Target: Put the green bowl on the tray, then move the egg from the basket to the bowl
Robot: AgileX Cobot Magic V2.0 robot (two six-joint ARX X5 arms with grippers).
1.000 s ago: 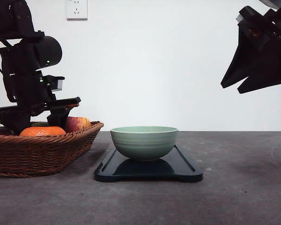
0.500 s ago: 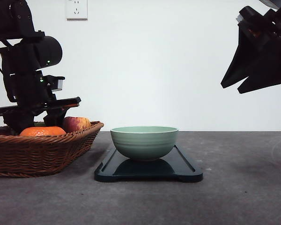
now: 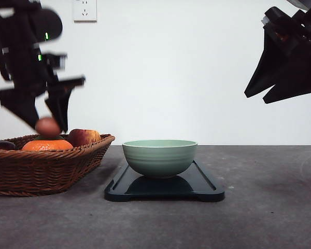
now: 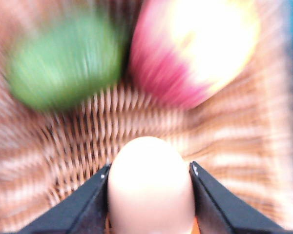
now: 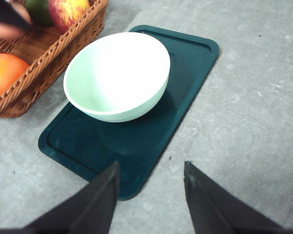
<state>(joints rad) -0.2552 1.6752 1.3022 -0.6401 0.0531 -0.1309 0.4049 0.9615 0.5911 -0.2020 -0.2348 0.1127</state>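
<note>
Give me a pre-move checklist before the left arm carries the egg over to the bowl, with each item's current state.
1. Egg gripped between the left hand's fingers: ok; a finger sits against each side in the left wrist view.
2. Egg clear of the basket rim: not yet; front view shows its underside about level with the rim.
3. Green bowl seated on the tray: ok.
4. Bowl empty: ok in the right wrist view.
5. Right hand out of the path: ok; open, raised off to the right.
6. Grip firmness: cannot tell, the image is blurred.
</note>
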